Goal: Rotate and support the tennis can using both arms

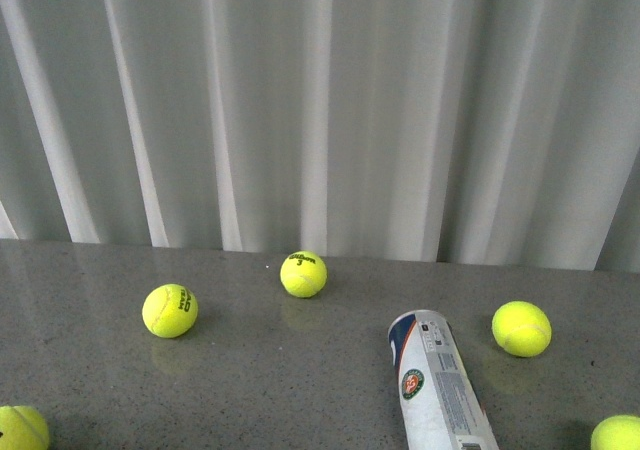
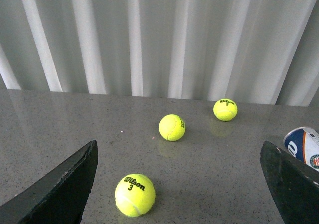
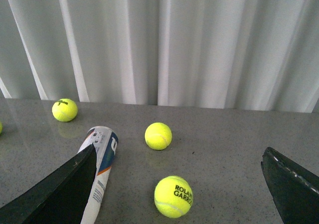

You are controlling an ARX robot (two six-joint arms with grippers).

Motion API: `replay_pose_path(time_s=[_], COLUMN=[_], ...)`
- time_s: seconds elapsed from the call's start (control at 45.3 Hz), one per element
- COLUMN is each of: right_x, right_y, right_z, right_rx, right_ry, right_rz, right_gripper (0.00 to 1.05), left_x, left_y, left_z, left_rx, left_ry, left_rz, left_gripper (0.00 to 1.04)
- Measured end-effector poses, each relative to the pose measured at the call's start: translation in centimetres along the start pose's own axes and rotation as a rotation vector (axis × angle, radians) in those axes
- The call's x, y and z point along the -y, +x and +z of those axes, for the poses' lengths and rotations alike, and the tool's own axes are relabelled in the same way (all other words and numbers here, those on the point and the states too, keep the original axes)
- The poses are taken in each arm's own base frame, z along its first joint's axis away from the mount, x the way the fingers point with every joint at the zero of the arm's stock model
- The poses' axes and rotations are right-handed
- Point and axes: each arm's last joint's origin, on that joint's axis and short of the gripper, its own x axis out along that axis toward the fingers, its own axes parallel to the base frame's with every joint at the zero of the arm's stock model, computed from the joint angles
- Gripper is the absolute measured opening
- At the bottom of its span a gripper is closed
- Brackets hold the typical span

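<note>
The tennis can (image 1: pixel 440 385) lies on its side on the grey tabletop (image 1: pixel 100 270), low and right of centre from the robot's front, one end pointing away toward the white curtain (image 1: pixel 320 100) and the rest running off the near edge of view. Neither arm shows in the front view. The left gripper (image 2: pixel 178 152) is spread wide with nothing between its fingers, and only the can's far end peeks in beside one of them. The right gripper (image 3: pixel 179 154) is just as wide apart and empty, with the can running partly behind one finger. To my eye the approach is the step in hand. I'd have one arm grip around the tube near an end, across its width, and bring the other in as a steadying rest before any turning starts. The smooth plastic looks likely to roll or slip, so a squeeze that's firm but not crushing seems wise. One yellow ball (image 1: pixel 521 328) sits near the can's right side, so I'd swing clear of it.
</note>
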Motion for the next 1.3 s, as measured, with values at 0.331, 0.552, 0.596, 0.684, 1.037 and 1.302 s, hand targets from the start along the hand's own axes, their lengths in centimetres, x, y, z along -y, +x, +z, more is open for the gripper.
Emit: replay_pose_path(time_s=[0.331, 0.552, 0.596, 0.684, 1.037, 1.302], right_x=[0.00, 0.00, 0.00, 0.00, 0.00, 0.00], right_y=[0.00, 0.00, 0.00, 0.00, 0.00, 0.00], right_z=[0.00, 0.00, 0.00, 0.00, 0.00, 0.00], right_rx=[0.000, 0.000, 0.000, 0.000, 0.000, 0.000], right_ry=[0.000, 0.000, 0.000, 0.000, 0.000, 0.000], right_rz=[-0.001, 0.000, 0.000, -0.001, -0.001, -0.001], right_gripper=[0.98, 0.98, 0.98, 0.98, 0.98, 0.98], left_x=[0.00, 0.00, 0.00, 0.00, 0.00, 0.00], left_y=[0.00, 0.00, 0.00, 0.00, 0.00, 0.00], left_z=[0.00, 0.00, 0.00, 0.00, 0.00, 0.00], left_rx=[0.000, 0.000, 0.000, 0.000, 0.000, 0.000], left_ry=[0.000, 0.000, 0.000, 0.000, 0.000, 0.000], left_rz=[0.000, 0.000, 0.000, 0.000, 0.000, 0.000], left_gripper=[0.98, 0.98, 0.98, 0.98, 0.98, 0.98])
